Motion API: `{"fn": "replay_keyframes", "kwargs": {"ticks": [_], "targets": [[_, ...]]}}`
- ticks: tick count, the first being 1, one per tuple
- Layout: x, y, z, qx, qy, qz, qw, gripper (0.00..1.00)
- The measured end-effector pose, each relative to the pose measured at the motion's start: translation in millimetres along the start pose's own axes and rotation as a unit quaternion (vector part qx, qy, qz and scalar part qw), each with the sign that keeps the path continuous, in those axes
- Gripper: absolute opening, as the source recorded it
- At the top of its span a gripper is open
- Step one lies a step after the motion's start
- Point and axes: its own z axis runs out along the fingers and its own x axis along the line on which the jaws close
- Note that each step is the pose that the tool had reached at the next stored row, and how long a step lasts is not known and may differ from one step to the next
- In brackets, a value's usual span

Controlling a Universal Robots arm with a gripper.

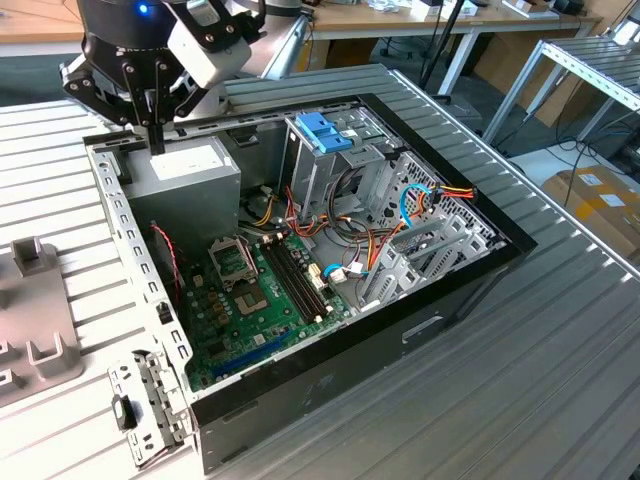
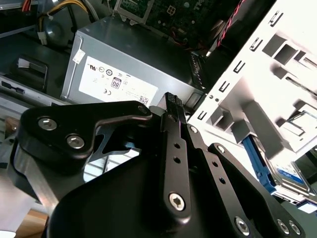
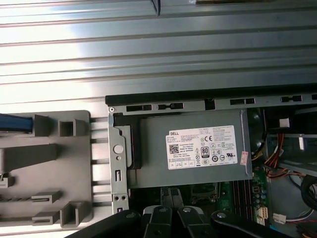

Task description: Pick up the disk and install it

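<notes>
— Where am I over the table?
— Above the open computer case, at the corner that holds the power supply. The grey holder sits on the table beside that corner, and the disk rests in one of its slots.
— How will it handle?
— I judge it stiff, fairly heavy and sensitive to shock. I'd pinch the blue frame's long sides.
— And the views?
— The second wrist view gives me its labelled face, the first its blue edge. My gripper is pinched together, empty.
</notes>
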Motion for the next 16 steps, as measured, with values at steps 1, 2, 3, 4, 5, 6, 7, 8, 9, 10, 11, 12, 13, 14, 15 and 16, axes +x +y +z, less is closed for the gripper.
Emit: {"fn": "replay_keyframes", "kwargs": {"ticks": [1,2,3,4,5,6,7,8,9,10,11,12,13,14,15,16], "targets": [[0.4,0.0,0.0,0.0000,0.0000,0.000,1.00000,0.11],[0.8,-0.1,0.0,0.0000,0.0000,0.000,1.00000,0.11],[1.2,-0.1,0.0,0.0000,0.0000,0.000,1.00000,0.11],[1.6,-0.1,0.0,0.0000,0.0000,0.000,1.00000,0.11],[2.0,-0.2,-0.1,0.0000,0.0000,0.000,1.00000,0.11],[2.3,-0.2,-0.1,0.0000,0.0000,0.000,1.00000,0.11],[3.1,-0.3,-0.1,0.0000,0.0000,0.000,1.00000,0.11],[3.6,-0.3,-0.1,0.0000,0.0000,0.000,1.00000,0.11],[4.1,-0.3,-0.1,0.0000,0.0000,0.000,1.00000,0.11],[5.0,-0.4,-0.1,0.0000,0.0000,0.000,1.00000,0.11],[5.5,-0.4,-0.2,0.0000,0.0000,0.000,1.00000,0.11],[6.1,-0.5,-0.2,0.0000,0.0000,0.000,1.00000,0.11],[7.1,-0.6,-0.2,0.0000,0.0000,0.000,1.00000,0.11],[7.7,-0.6,-0.2,0.0000,0.0000,0.000,1.00000,0.11],[8.2,-0.6,-0.2,0.0000,0.0000,0.000,1.00000,0.11],[8.9,-0.7,-0.2,0.0000,0.0000,0.000,1.00000,0.11]]}}
